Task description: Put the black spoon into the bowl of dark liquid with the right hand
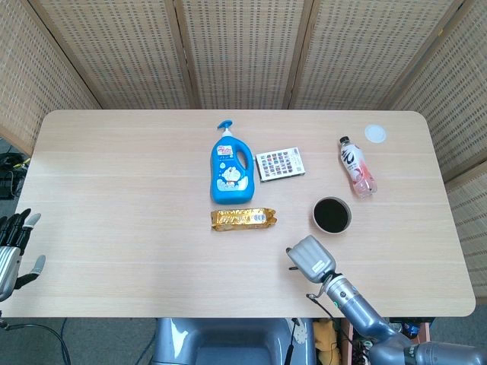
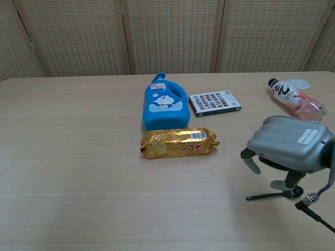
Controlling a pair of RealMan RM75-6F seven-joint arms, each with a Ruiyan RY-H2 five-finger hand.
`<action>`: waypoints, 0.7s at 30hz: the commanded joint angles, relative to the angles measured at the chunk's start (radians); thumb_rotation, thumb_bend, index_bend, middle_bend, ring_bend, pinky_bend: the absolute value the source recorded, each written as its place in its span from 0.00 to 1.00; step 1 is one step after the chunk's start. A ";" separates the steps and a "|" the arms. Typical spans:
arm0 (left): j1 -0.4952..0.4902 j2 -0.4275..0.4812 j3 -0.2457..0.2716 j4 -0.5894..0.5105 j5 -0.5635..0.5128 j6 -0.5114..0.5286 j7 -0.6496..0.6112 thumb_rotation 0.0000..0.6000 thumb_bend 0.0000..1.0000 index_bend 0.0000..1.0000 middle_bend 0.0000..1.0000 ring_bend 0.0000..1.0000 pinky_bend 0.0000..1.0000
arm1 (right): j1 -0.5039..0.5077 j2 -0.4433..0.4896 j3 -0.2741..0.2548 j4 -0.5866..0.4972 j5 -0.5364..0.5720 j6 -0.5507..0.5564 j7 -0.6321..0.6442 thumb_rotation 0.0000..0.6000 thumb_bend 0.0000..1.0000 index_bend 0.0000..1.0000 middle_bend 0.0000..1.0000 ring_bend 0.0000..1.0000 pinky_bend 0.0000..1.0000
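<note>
The black spoon [image 2: 266, 196] lies flat near the table's front edge, handle pointing left. In the chest view my right hand [image 2: 289, 148] hangs just above it with fingers [image 2: 252, 162] spread downward. One fingertip is close to the spoon's bowl end, and nothing is gripped. Seen from the head view, the right hand [image 1: 310, 258] covers the spoon. The white bowl of dark liquid [image 1: 315, 216] stands just beyond the hand to its right, and the hand hides it in the chest view. My left hand [image 1: 12, 251] is off the table's left edge, fingers apart and empty.
A blue detergent bottle [image 1: 230, 167] lies mid-table with a gold snack packet [image 1: 243, 220] in front of it. A patterned card box [image 1: 279, 164] sits to its right. A pink drink bottle [image 1: 358, 169] and a white lid [image 1: 374, 134] lie behind the bowl.
</note>
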 commanded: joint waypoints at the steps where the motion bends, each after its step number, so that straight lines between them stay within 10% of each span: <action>1: 0.000 0.001 -0.001 0.002 -0.003 0.002 -0.001 1.00 0.42 0.00 0.00 0.00 0.00 | 0.016 -0.021 -0.007 0.020 0.022 -0.003 -0.017 1.00 0.42 0.55 0.91 0.91 1.00; 21: 0.003 -0.003 0.006 0.015 -0.006 0.002 -0.011 1.00 0.42 0.00 0.00 0.00 0.00 | 0.080 -0.102 -0.057 0.117 0.118 -0.013 -0.054 1.00 0.43 0.56 0.91 0.92 1.00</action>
